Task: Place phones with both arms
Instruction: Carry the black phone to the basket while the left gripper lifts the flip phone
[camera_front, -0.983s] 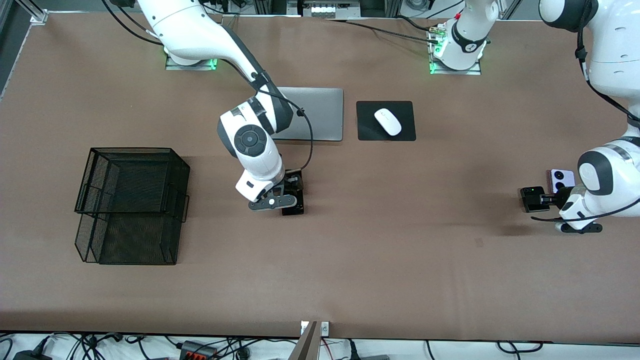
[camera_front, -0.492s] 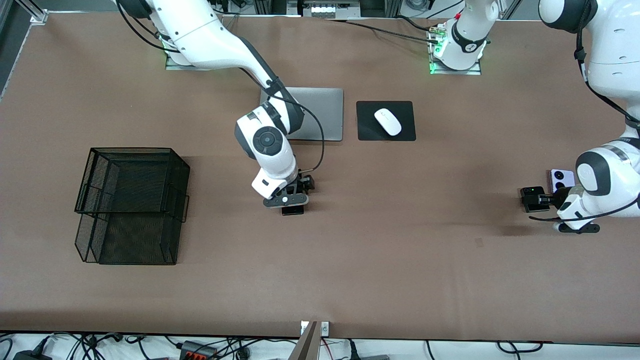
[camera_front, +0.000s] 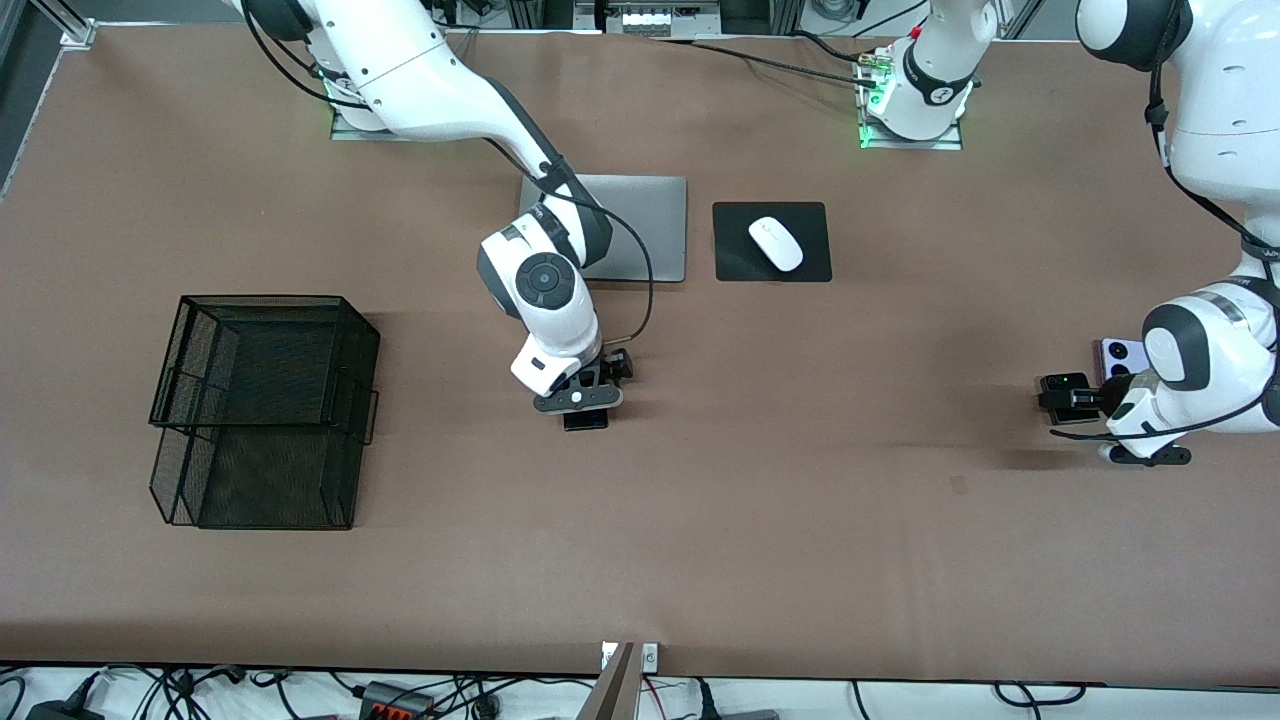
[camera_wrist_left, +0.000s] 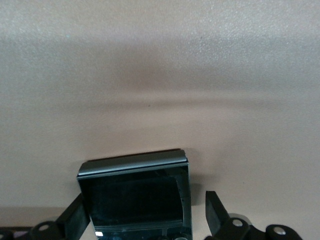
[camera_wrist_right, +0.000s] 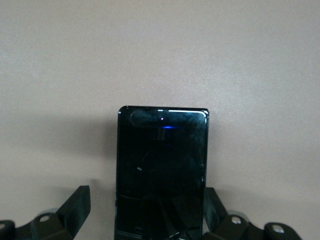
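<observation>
Both grippers were basically parked right over their phones when I looked. Right gripper (camera_front: 578, 398) hung low over the middle of the table, just nearer the front camera than the laptop (camera_front: 640, 228), with its fingers (camera_wrist_right: 75, 206) spread wide and the long black phone (camera_wrist_right: 161, 172) lying flat between them, a gap on one side only, nothing pinched yet. That phone's long axis ran straight out from the wrist, so the fingers faced its two long edges, which looked to me like the right way round for a squeeze across the narrow width; only its near end (camera_front: 585, 421) poked out from under the hand in the front view. Left gripper (camera_front: 1140, 440) sat low at the left arm's end of the table, also spread, with the small black folded phone (camera_wrist_left: 135, 197) between its fingers (camera_wrist_left: 214, 212). One finger seemed closer to the phone than the other, so I'd guess it might nudge sideways on closing. The lilac phone (camera_front: 1122, 353) lay just beside that arm's wrist, untouched. The mesh basket (camera_front: 262, 405) stood well off toward the right arm's end, so the right arm was clearly the nearer one to it.
</observation>
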